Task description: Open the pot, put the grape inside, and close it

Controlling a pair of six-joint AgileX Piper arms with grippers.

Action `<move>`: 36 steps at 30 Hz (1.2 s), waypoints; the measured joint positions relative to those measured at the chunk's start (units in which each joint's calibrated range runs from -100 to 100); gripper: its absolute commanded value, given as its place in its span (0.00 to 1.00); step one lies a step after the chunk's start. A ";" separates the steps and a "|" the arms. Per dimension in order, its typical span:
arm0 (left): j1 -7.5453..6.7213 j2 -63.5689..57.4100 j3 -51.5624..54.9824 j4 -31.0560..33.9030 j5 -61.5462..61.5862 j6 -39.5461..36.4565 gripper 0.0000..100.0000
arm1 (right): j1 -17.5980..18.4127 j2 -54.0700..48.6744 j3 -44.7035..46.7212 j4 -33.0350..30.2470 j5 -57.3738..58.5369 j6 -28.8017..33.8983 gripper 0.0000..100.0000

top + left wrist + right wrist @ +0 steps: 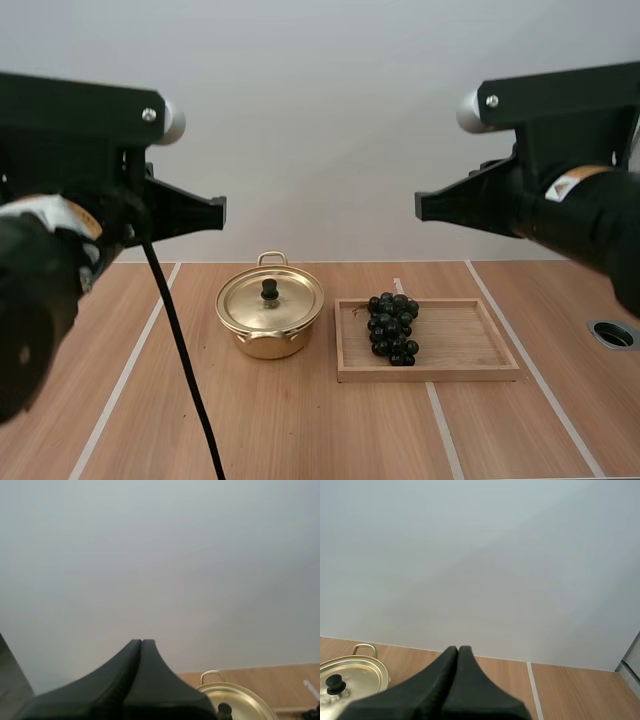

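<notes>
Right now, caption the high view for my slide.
Raised, shut left hand and right hand; lidded pot beside wooden tray holding grapes.

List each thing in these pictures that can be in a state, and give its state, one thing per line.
pot: closed, upright on the table
lid: seated on the pot, knob up
bunch of grapes: lying in the tray's left end, not held
wooden tray: flat, right of the pot, apart from it
left gripper: shut on nothing, raised
right gripper: shut on nothing, raised
</notes>
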 measured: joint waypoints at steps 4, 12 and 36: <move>0.00 7.27 -8.88 0.00 9.34 3.88 0.00 | 0.00 7.65 -9.30 0.37 8.43 0.00 0.00; 0.00 14.24 -15.23 0.00 15.36 5.26 0.00 | 0.00 15.59 -15.08 1.31 14.37 0.00 0.00; 0.00 14.53 -15.71 3.44 3.93 7.02 0.00 | 0.10 15.59 -15.48 1.82 14.21 -10.57 0.00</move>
